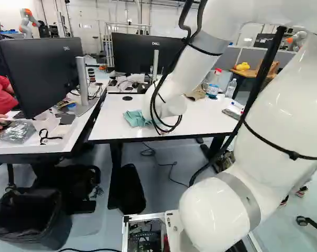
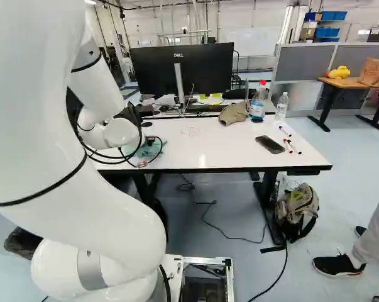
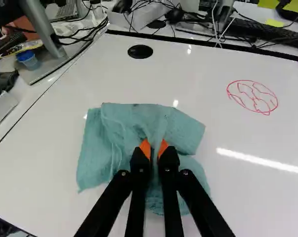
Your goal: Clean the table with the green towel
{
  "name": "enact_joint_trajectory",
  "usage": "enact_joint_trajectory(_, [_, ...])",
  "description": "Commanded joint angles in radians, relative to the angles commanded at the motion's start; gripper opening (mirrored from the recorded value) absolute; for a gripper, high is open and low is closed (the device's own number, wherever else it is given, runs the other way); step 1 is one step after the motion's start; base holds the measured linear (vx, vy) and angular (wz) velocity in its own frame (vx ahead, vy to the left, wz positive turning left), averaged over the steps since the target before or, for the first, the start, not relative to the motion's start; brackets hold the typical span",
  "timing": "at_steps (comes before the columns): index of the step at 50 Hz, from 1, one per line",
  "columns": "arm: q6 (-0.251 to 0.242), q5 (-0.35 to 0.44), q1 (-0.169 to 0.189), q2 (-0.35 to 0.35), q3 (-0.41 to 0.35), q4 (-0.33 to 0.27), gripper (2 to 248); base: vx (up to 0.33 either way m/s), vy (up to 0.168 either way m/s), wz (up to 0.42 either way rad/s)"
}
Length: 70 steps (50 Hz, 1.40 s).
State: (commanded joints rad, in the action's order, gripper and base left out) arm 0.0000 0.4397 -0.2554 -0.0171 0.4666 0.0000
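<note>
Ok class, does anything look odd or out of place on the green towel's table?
Yes: a red scribble marks the white tabletop, apart from the green towel in the claw. It looks odd because drawings usually go on paper or boards. Markers lie loose there too.

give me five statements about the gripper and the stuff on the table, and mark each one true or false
1. The gripper is closed on the towel. True.
2. The towel covers the red scribble. False: the scribble shows on the bare tabletop, apart from the towel.
3. The spray bottle stands upright near the water bottle. True.
4. The phone lies on the floor. False: it lies on the tabletop, near the markers.
5. The towel is folded into a neat square. False: it lies rumpled.
</note>
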Motion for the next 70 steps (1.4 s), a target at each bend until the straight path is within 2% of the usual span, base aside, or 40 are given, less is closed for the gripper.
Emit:
enact_joint_trajectory(35, [0.000,0.000,0.126,-0.010,0.081,0.000,37,0.000,0.000,0.000])
enact_joint_trajectory(70, [0.000,0.000,0.237,0.022,0.192,0.000,37,0.000,0.000,0.000])
